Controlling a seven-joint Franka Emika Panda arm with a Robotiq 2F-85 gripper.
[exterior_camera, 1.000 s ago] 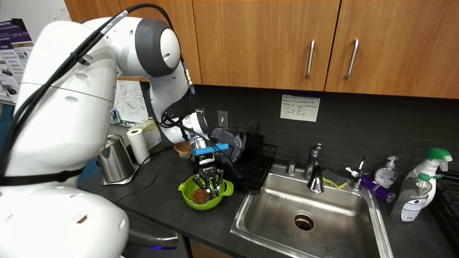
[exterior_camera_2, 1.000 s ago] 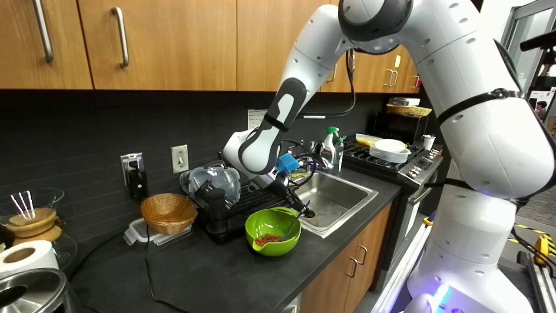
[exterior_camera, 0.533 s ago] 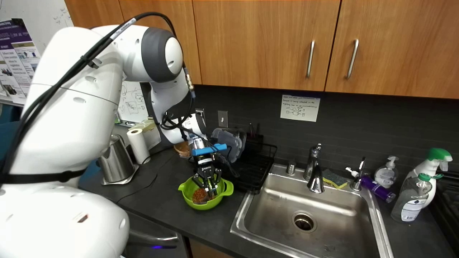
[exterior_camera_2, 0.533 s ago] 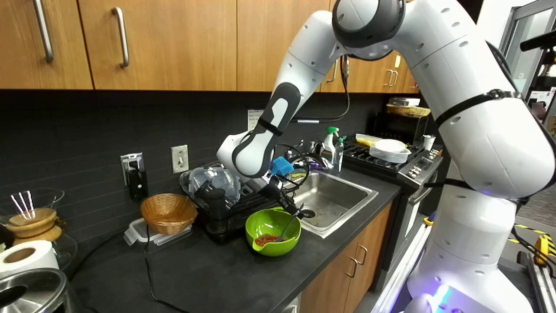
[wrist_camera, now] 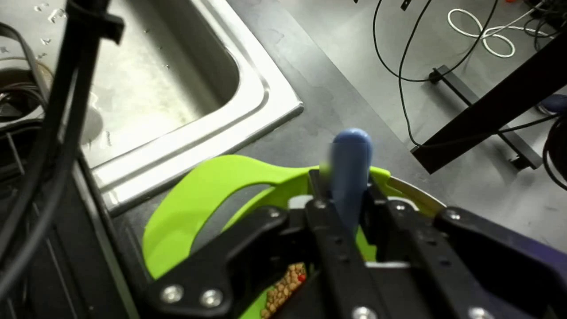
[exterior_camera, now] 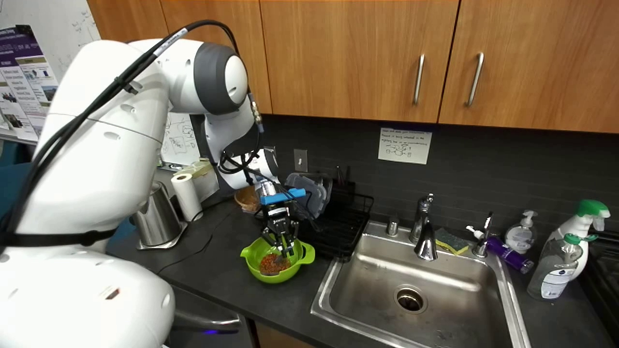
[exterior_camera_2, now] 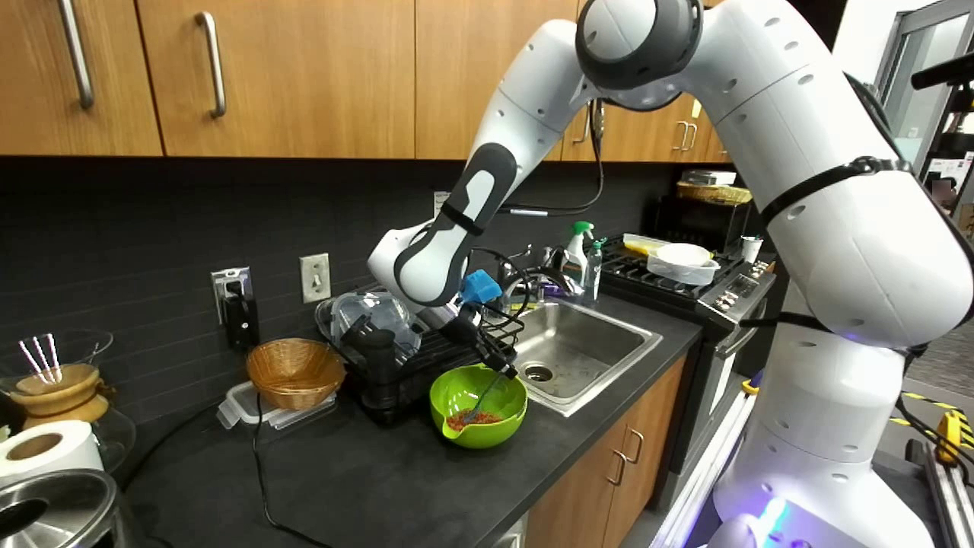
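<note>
On 1 wall note (exterior_camera: 405,146), "being collected" shows; the pincer (wrist_camera: 345,190) grips a utensil (wrist_camera: 352,159).

I see: bowl (exterior_camera_2: 487,437) lime green | utensil handle (wrist_camera: 352,153) blue | granules (exterior_camera_2: 459,421) orange-brown | end effector (wrist_camera: 344,186) black | desk (exterior_camera_2: 304,476) dark grey

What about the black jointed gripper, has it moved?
Yes. In an exterior view, the gripper moved toward the picture's left, away from the round dark drain in the silver metal sink.
</note>
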